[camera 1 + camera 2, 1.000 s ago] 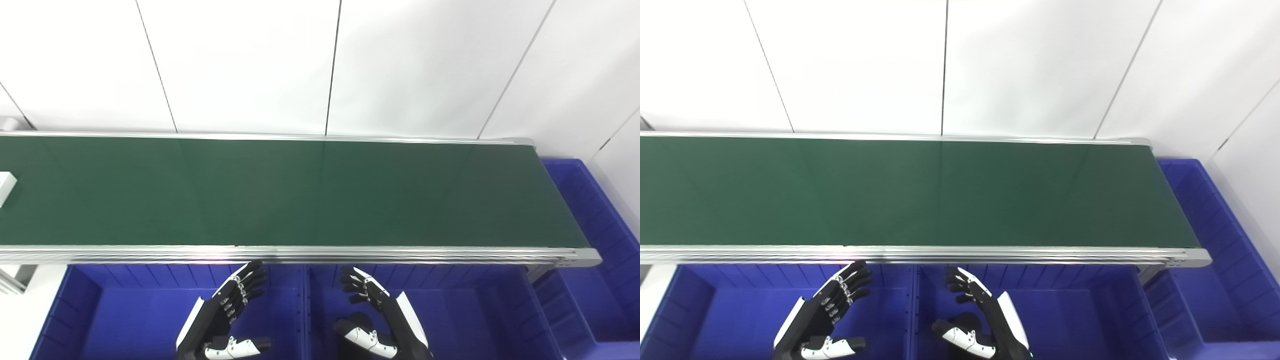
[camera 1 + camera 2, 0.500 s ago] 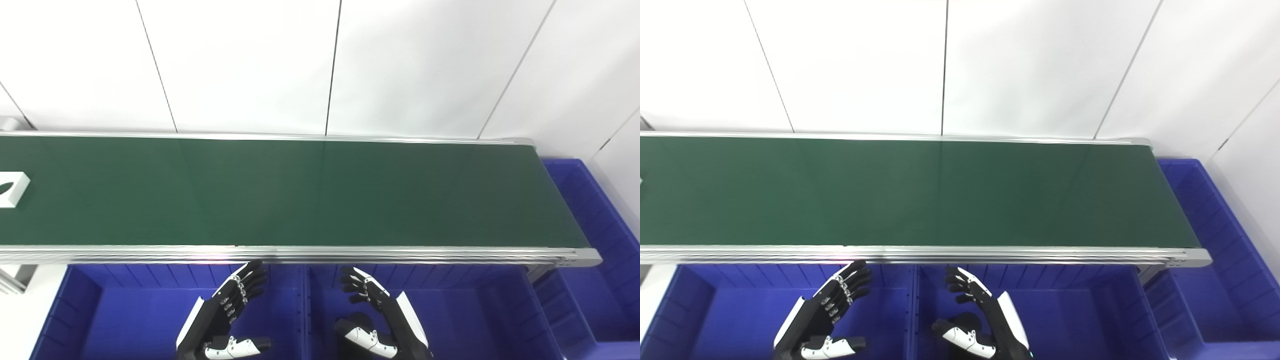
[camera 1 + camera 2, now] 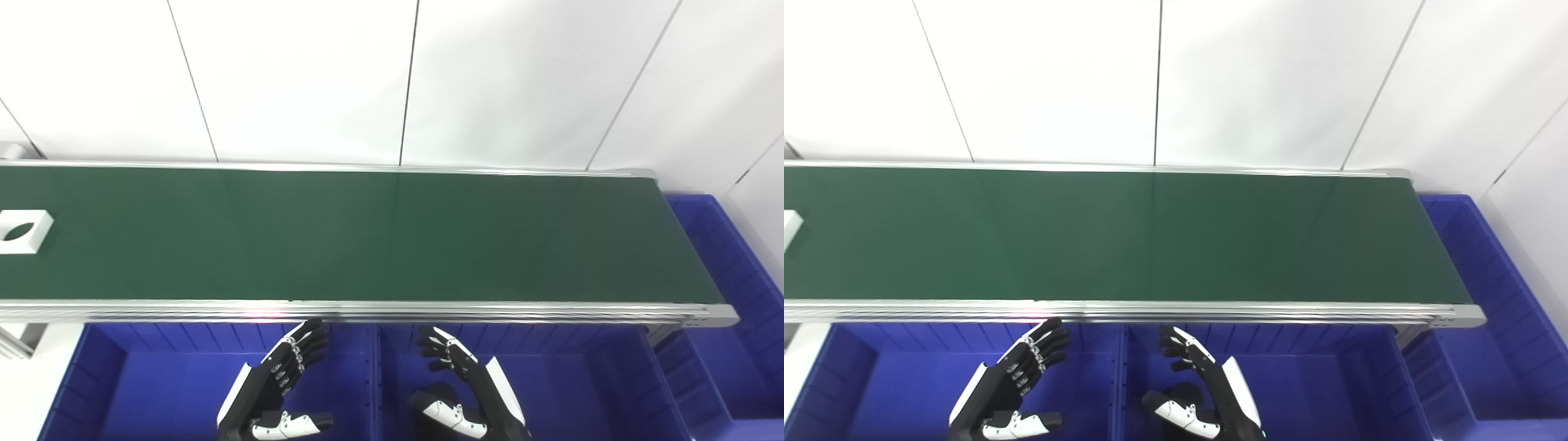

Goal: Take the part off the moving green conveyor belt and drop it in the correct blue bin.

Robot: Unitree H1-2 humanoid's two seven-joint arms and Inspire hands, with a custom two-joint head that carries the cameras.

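Note:
A flat white square part with a leaf-shaped hole lies on the green conveyor belt at its far left; the right eye view catches only its edge. My left hand is open, fingers spread, over the left front blue bin. My right hand is open too, above the middle front blue bin. Both hands hover below the belt's near rail, far from the part, holding nothing.
The belt's metal rail runs along the front, between the hands and the belt. A third blue bin stands past the belt's right end. White wall panels rise behind the belt.
The white part has travelled rightwards along the belt, further into view at the left edge. Both hands have stayed where they were.

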